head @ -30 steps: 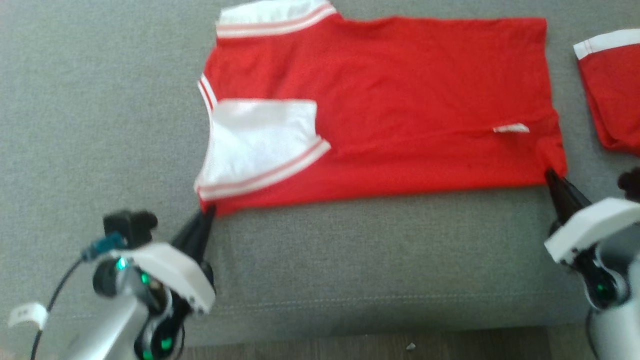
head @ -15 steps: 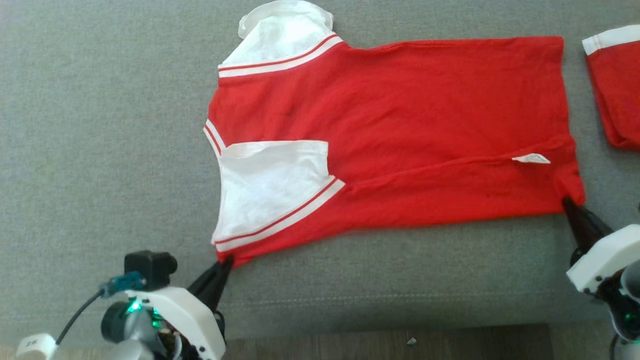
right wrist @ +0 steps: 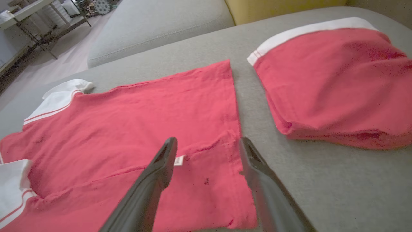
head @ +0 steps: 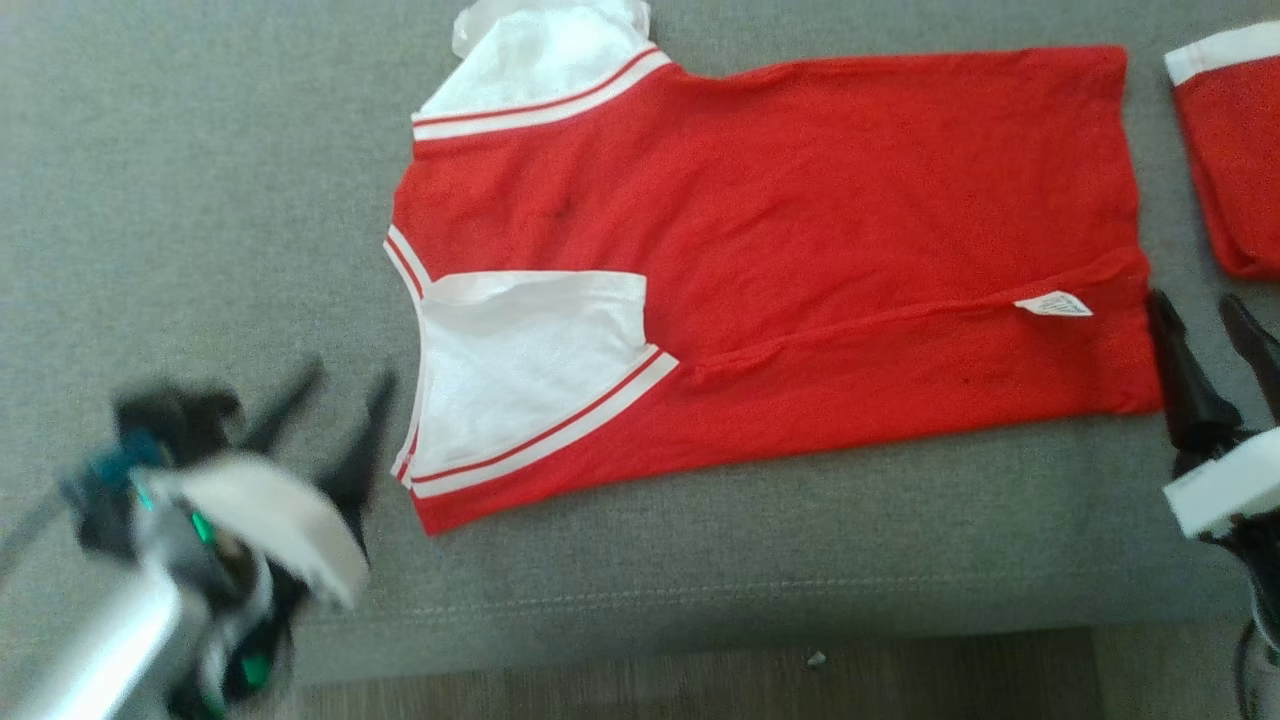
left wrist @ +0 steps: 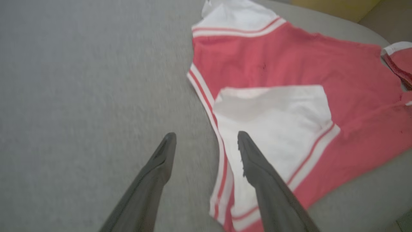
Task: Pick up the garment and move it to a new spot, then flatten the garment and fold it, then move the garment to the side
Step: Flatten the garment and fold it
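Note:
The garment (head: 780,230), a red jersey with white red-striped trim, lies spread flat on the grey cushion (head: 200,200), neck end to the left. A white panel (head: 520,360) is folded over its near left part, and a small white tag (head: 1052,303) sits near the right hem. My left gripper (head: 345,385) is blurred and hangs open just left of the garment's near left corner, holding nothing. In the left wrist view my left gripper (left wrist: 206,135) straddles the striped edge (left wrist: 206,93). My right gripper (head: 1197,310) is open beside the right hem. In the right wrist view my right gripper (right wrist: 208,141) is above the hem by the tag (right wrist: 180,160).
A second red garment (head: 1230,170) with white trim lies folded to the right, close to my right gripper; it also shows as a folded pile (right wrist: 328,87). The cushion's front edge and wooden floor (head: 700,680) run along the bottom. A yellow cushion (right wrist: 283,8) stands behind.
Both grippers let go of the garment's near corners and opened. The left one swung left and away, and the right one slid up beside the right hem. The garment stays flat.

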Tool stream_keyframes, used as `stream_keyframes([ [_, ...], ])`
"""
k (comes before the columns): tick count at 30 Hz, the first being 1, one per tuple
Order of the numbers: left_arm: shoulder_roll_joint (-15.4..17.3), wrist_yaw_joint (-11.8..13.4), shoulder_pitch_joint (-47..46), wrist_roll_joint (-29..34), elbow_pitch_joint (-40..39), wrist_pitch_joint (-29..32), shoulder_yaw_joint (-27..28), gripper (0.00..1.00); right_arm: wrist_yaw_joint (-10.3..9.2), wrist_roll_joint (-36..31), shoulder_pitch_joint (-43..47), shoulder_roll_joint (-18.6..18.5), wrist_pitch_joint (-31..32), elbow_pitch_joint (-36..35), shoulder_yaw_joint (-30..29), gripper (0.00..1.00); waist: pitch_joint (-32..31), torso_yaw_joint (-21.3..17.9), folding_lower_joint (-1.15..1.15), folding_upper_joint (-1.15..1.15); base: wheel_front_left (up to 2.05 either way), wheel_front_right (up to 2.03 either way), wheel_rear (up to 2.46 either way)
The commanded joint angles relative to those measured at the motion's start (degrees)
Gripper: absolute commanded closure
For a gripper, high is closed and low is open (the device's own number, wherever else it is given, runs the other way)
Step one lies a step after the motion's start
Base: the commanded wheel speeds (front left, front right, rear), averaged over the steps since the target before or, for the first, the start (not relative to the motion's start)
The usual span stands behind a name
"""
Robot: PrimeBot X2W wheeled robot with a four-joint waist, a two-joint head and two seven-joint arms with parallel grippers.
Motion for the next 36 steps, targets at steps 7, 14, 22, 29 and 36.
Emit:
stream_keyframes([
  [7,3.8,-4.0,-23.4,5.3,1.0,5.0,3.2,0.00,0.35,0.0,-3.7,1.4,-1.9,-6.4,5.4,0.00,6.0,-1.1,0.00,0.00,0.00,0.00,0.00],
  [14,0.9,-12.4,-44.7,6.8,18.6,13.3,-0.3,0.00,0.35,0.3,-8.3,1.4,-4.2,-5.5,8.2,0.00,11.6,-4.3,0.00,0.00,0.00,0.00,0.00],
  [22,-1.3,-16.7,-55.0,8.4,30.4,15.9,-2.7,0.00,0.35,0.2,-9.7,1.7,-6.2,-4.0,8.3,0.00,14.4,-6.2,0.00,0.00,0.00,0.00,0.00],
  [29,-1.9,-17.9,-59.2,10.2,37.4,16.6,-4.7,0.00,0.35,0.2,-11.0,1.9,-7.1,-3.2,9.3,0.00,15.2,-7.3,0.00,0.00,0.00,0.00,0.00],
  [36,-2.9,-19.4,-60.2,8.8,40.5,17.4,-5.9,0.84,0.35,0.2,-11.4,1.5,-7.6,-2.8,8.8,0.00,15.4,-7.6,0.00,0.00,0.00,0.00,0.00],
])
